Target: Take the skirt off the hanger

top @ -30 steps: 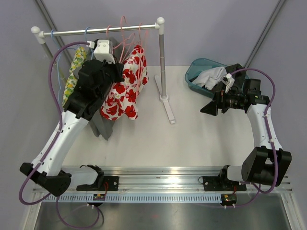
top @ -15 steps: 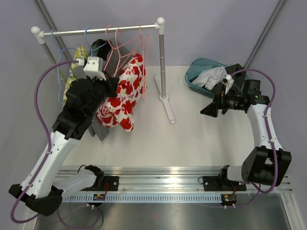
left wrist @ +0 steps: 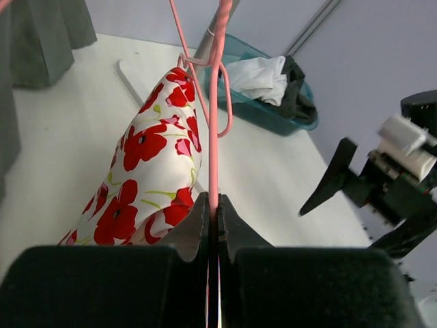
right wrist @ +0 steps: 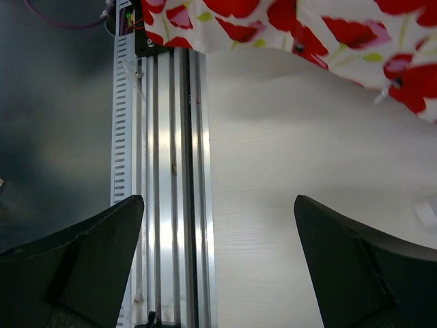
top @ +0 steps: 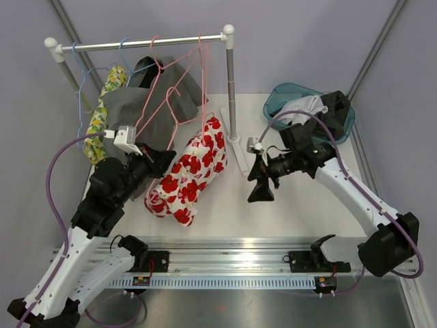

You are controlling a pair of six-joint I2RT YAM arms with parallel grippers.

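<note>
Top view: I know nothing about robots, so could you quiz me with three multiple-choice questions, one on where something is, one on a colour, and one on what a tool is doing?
1. Where is the teal bin?
A) back right of the table
B) front left of it
C) dead centre of it

2. What colour is the hanger carrying the flowered skirt?
A) blue
B) pink
C) black

3. How is the left tool?
A) wide open
B) shut on the hanger
C) out of sight

Answers:
1 A, the bin sits at the far right corner.
2 B, the wire above the skirt is pink.
3 B, the left wrist view shows its jaws pinching the pink wire.
</note>
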